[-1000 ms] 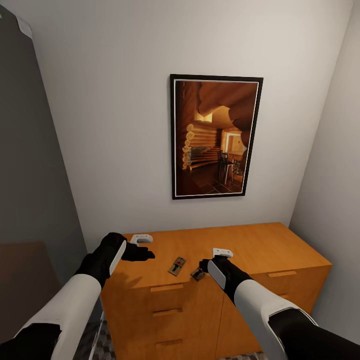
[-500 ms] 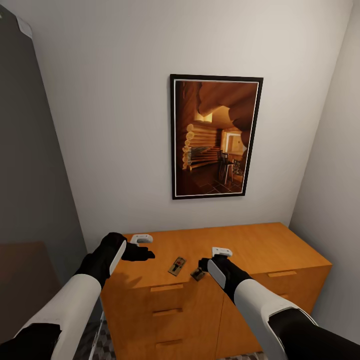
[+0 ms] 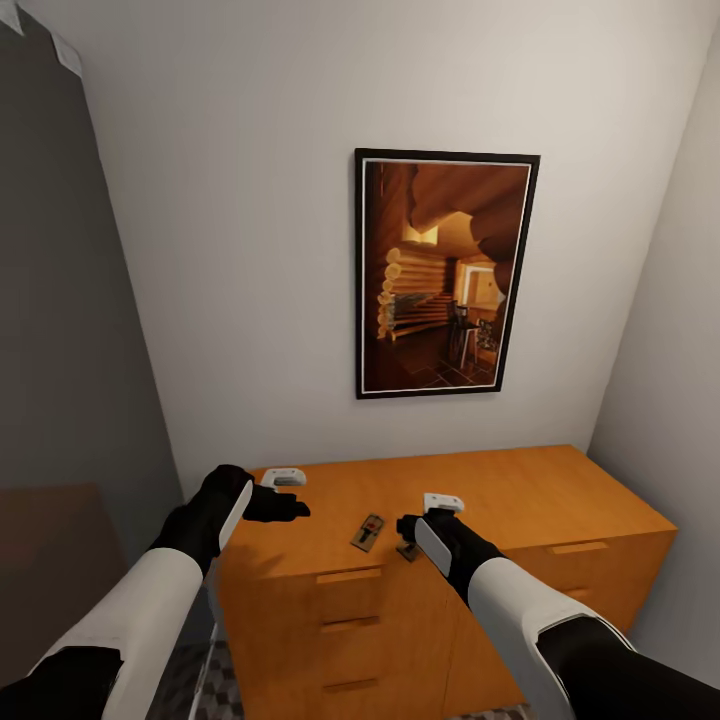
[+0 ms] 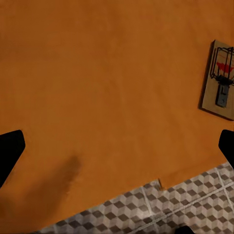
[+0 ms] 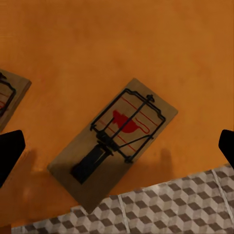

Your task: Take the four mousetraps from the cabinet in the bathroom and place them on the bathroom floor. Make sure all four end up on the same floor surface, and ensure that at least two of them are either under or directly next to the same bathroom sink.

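Two mousetraps (image 3: 368,532) lie on the cabinet (image 3: 520,490).

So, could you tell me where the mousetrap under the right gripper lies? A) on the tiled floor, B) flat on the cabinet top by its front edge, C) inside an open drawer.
B: the mousetrap lies flat on the cabinet top, its corner at the front edge above the floor.

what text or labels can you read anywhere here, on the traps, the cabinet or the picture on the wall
None: no readable word, number or brand.
The mousetrap under the right gripper has only a red spot and dark wire, no lettering.
The second mousetrap likewise carries no print.
The cabinet top and drawer fronts are plain wood.
The framed picture shows a log interior, without caption.
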Motion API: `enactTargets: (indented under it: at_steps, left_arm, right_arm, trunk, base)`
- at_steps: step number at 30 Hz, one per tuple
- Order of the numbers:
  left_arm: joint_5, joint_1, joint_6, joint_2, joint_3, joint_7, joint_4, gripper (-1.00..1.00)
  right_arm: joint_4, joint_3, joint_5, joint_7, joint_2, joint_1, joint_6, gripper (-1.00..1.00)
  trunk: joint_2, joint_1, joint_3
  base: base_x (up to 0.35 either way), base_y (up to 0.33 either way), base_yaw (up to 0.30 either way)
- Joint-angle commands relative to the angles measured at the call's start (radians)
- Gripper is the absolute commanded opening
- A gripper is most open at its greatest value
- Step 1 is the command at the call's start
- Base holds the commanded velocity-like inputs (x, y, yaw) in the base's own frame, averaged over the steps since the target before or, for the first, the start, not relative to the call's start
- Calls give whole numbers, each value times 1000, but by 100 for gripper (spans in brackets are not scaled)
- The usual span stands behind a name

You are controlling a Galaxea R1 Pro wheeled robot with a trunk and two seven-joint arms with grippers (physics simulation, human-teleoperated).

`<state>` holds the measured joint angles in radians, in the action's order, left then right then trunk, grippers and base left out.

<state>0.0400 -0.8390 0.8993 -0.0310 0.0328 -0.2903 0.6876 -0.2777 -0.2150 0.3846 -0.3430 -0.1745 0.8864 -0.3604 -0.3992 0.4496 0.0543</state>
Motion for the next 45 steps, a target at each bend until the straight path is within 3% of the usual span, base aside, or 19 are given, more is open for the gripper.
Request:
enactTargets:
  at_steps: [1, 45]
  left_arm:
    - [5, 0, 3, 0, 1, -4, 1, 100]
    - [6, 0, 3, 1, 1, -4, 3, 100]
  right_arm:
    - [-1, -6, 5, -7, 0, 0, -5, 100]
    - [0, -5, 3, -8, 0, 0, 8, 100]
  trunk:
    - [-1, 0, -1]
    - [-1, 0, -1]
  base:
    - [0, 155, 0]
    - [16, 15, 0]
